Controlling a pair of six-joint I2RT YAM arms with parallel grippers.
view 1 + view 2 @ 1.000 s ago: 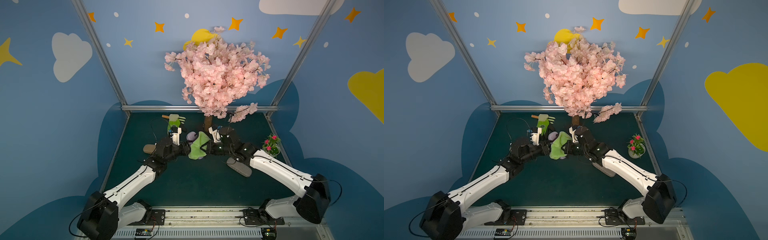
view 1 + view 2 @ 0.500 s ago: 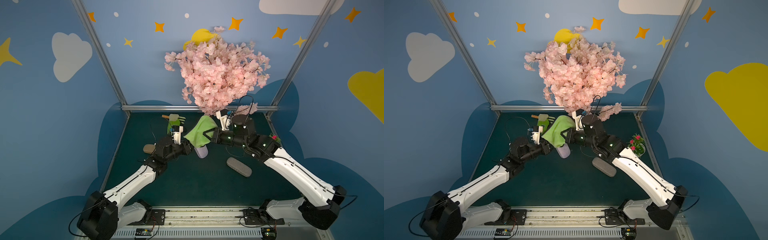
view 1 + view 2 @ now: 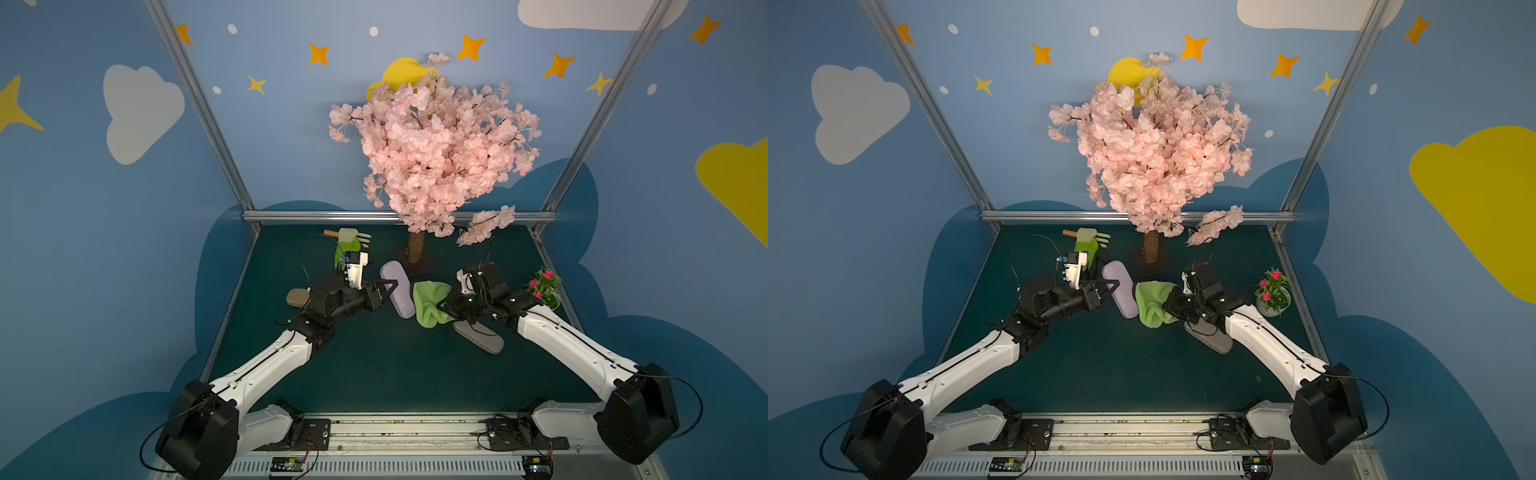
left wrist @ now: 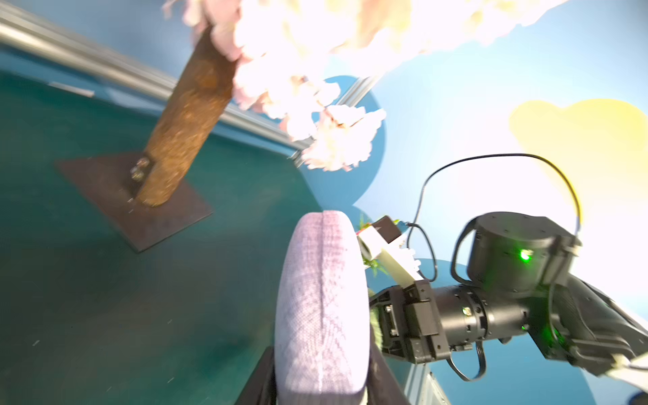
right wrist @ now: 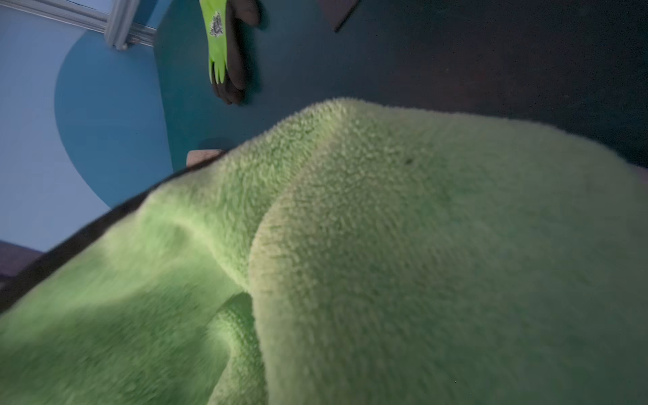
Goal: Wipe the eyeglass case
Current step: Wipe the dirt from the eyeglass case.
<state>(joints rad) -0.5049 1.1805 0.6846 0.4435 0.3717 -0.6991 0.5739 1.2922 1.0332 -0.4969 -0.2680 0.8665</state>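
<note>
Lilac eyeglass case (image 3: 398, 289) sits gripped in the left end effector (image 3: 390, 291).

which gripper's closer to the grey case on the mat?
Right. The right gripper, shut on the green cloth, sits by the far end of the grey case; the left gripper, clamping the lilac case, is to the left of the cloth.

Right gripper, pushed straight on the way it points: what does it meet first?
Probably the lilac eyeglass case held by the left gripper, with the right gripper's green cloth touching first; depth is unclear.
</note>
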